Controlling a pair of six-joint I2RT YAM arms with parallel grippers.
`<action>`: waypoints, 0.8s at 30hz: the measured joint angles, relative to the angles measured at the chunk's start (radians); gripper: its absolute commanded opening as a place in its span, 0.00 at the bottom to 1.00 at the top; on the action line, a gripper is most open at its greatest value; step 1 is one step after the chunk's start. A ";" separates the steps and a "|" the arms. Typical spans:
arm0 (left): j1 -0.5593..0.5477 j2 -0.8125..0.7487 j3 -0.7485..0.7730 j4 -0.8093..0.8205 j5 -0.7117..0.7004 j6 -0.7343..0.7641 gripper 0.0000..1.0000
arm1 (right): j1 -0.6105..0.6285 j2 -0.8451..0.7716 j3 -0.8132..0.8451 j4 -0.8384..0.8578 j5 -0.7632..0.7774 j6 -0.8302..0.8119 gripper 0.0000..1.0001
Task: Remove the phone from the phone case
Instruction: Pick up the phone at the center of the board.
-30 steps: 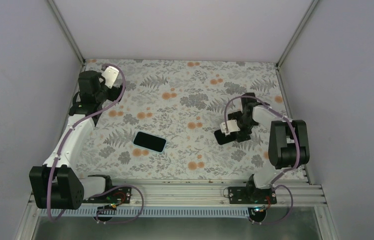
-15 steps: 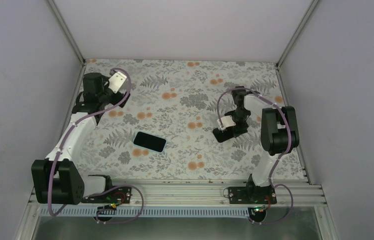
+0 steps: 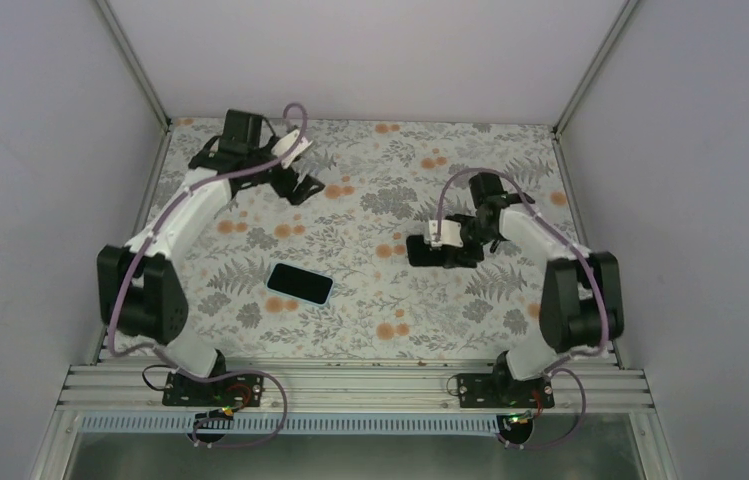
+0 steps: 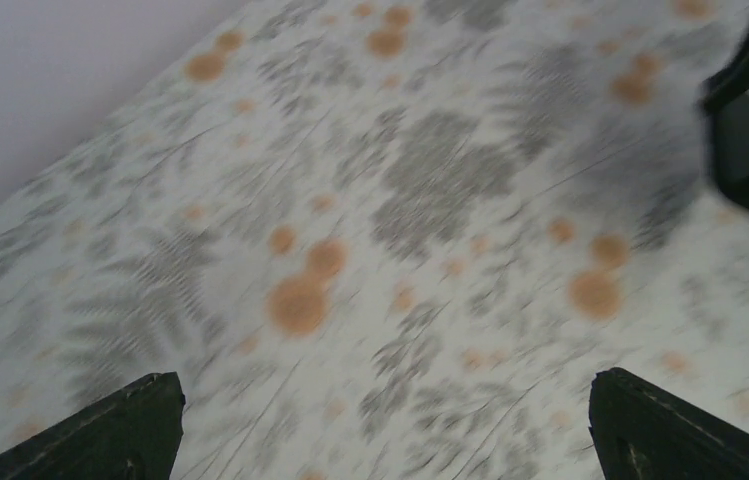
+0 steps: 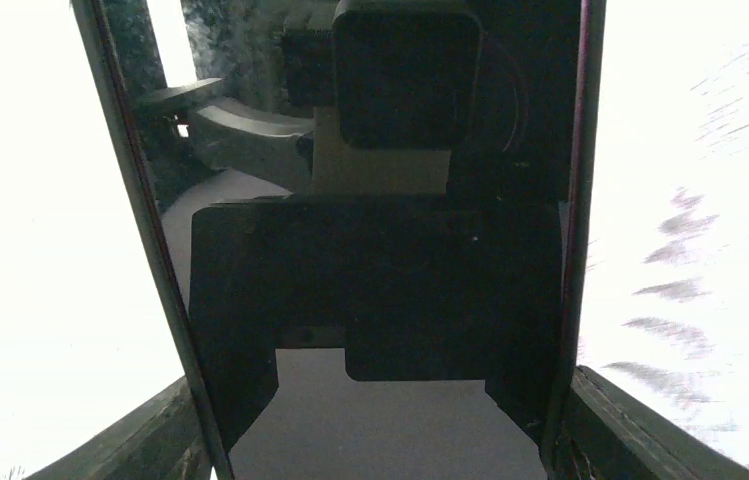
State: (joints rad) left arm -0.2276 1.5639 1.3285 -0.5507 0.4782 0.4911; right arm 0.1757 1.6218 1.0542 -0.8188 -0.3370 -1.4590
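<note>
Your right claw [image 3: 418, 250] grips one dark slab [image 5: 380, 280]; left claw [image 4: 380, 425] gapes empty; one phone [image 3: 300, 283].

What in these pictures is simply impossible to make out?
Top view: the flat dark item on the table is too small to tell phone from case.
Right wrist view: glare whitens the table behind the glossy slab in the right gripper.
Left wrist view: motion blur smears the pattern.

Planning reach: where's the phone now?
Top view: the phone lies flat on the floral cloth, left of centre, apart from the left gripper and right gripper.
</note>
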 measured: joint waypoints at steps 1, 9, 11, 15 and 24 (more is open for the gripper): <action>-0.005 0.032 0.046 -0.020 0.035 -0.010 1.00 | 0.010 -0.032 -0.007 0.019 -0.014 0.023 0.44; -0.025 0.325 0.453 -0.260 0.403 -0.159 1.00 | 0.230 -0.180 -0.072 0.378 0.024 0.372 0.44; -0.027 0.357 0.474 -0.283 0.452 -0.201 1.00 | 0.259 -0.146 -0.059 0.432 0.062 0.431 0.45; -0.034 0.376 0.476 -0.309 0.494 -0.259 1.00 | 0.290 -0.084 -0.006 0.499 0.135 0.516 0.45; -0.056 0.393 0.455 -0.293 0.455 -0.328 1.00 | 0.375 0.017 0.166 0.579 0.234 0.599 0.47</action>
State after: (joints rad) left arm -0.2832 1.9572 1.7832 -0.8436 0.9333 0.1631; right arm 0.5510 1.6390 1.2198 -0.2394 -0.1028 -0.8600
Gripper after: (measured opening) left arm 0.999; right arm 0.755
